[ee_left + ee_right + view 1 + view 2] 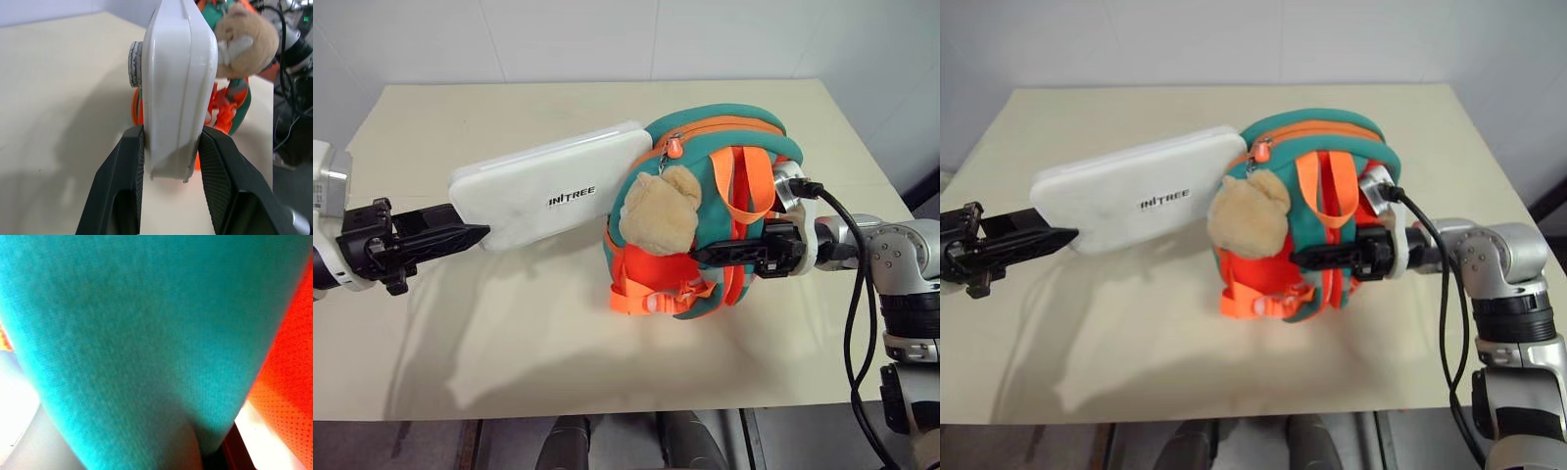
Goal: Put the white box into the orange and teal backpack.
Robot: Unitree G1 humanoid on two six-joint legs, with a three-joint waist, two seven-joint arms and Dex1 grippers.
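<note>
The white box (548, 186) with dark lettering hangs above the table, tilted up toward the orange and teal backpack (744, 132). My left gripper (475, 235) is shut on the box's near end, and in the left wrist view both fingers (122, 166) press the box (178, 73) edge-on. The box's far end meets the backpack's zipper line beside the tan bear charm (661, 211); I cannot tell whether it is inside. The backpack stands upright on the table. My right gripper (705, 253) is shut on the backpack's front, with teal fabric (137, 333) tight against it.
The beige table (509, 343) has free room to the left of and in front of the backpack. A white wall runs behind its far edge. A black cable (852, 294) loops along my right arm near the table's right edge.
</note>
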